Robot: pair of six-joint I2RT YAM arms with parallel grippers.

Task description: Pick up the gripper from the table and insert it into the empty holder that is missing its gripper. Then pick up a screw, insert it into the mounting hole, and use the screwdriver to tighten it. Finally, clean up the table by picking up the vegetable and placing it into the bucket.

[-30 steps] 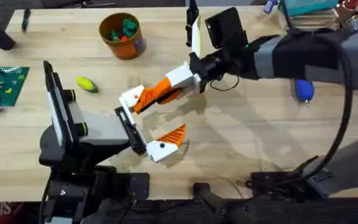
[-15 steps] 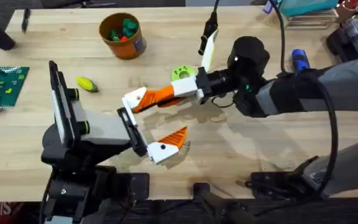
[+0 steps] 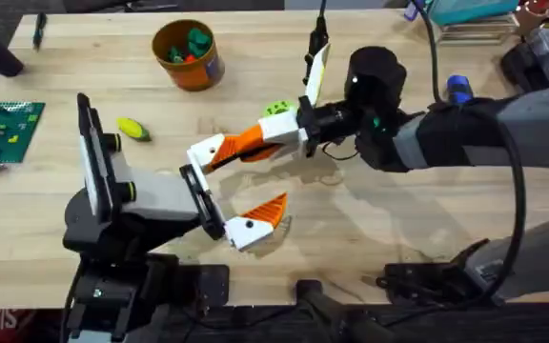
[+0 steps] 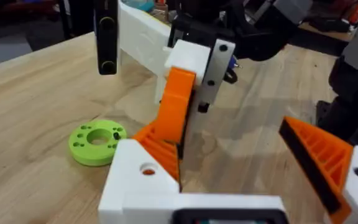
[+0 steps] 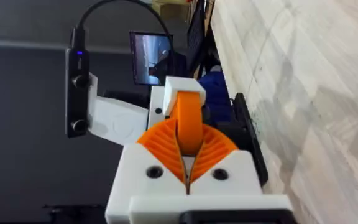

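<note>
Overhead, the right gripper (image 3: pixel 255 141) reaches across the middle of the table (image 3: pixel 398 219), its fingers clamped on the small orange ribbed gripper (image 3: pixel 246 143), pressing that wedge against the empty holder (image 3: pixel 203 152), the upper white finger base of the left gripper (image 3: pixel 225 191). The left gripper's fingers stand wide apart; its lower finger (image 3: pixel 255 217) carries its own orange ribbed pad. From the left wrist, the orange wedge lies against the white angular base, whose round mounting hole (image 4: pixel 147 170) looks unfilled. From the right wrist, two orange ribbed pads (image 5: pixel 160 144) close on the smooth orange back of the piece.

By my reading the insertion is under way but not clearly seated; I cannot tell if the wedge is fully home. Screw, tightening and clean-up all appear left to do. The green disc (image 3: pixel 276 110) sits just beyond the right gripper, with what looks like a small dark screw on it in the left wrist view. The blue cylindrical screwdriver (image 3: pixel 457 90) lies near the table's far right edge. The vegetable (image 3: pixel 132 128), a glossy yellow oval with a green end, rests on the bare planks toward the left side, well apart from the round orange-brown bucket (image 3: pixel 187 57) near the far edge, which already holds other toy pieces
</note>
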